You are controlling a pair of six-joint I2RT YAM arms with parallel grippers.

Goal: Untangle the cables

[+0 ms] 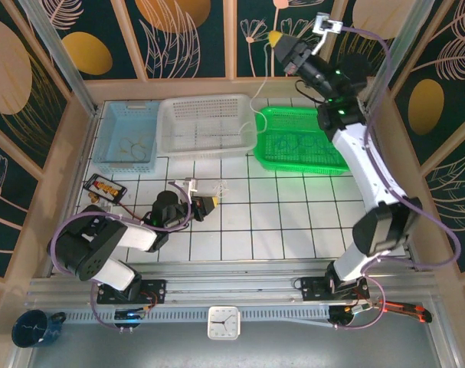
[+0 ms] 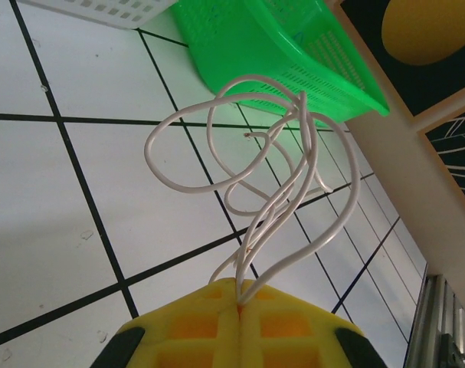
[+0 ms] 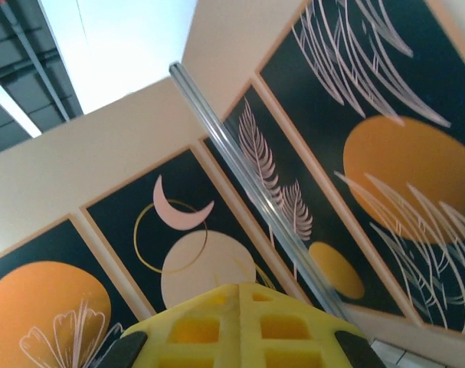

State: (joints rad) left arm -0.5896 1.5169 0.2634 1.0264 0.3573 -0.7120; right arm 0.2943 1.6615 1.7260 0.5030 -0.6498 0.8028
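My left gripper clamps the cables, which loop out ahead of its jaws. My right gripper is closed; it holds a white cable.

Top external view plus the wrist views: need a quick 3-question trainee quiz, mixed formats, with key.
1. True or false: the left gripper is shut on the cables.
2. Fill in: of the blue basket, white basket and green basket along the far side of the table, the middle one is the ____ one.
3. Pick one: the right gripper is
A) lying on the tiles
B) raised up by the back wall
C) inside the blue basket

Key: 1 true; 2 white; 3 B.
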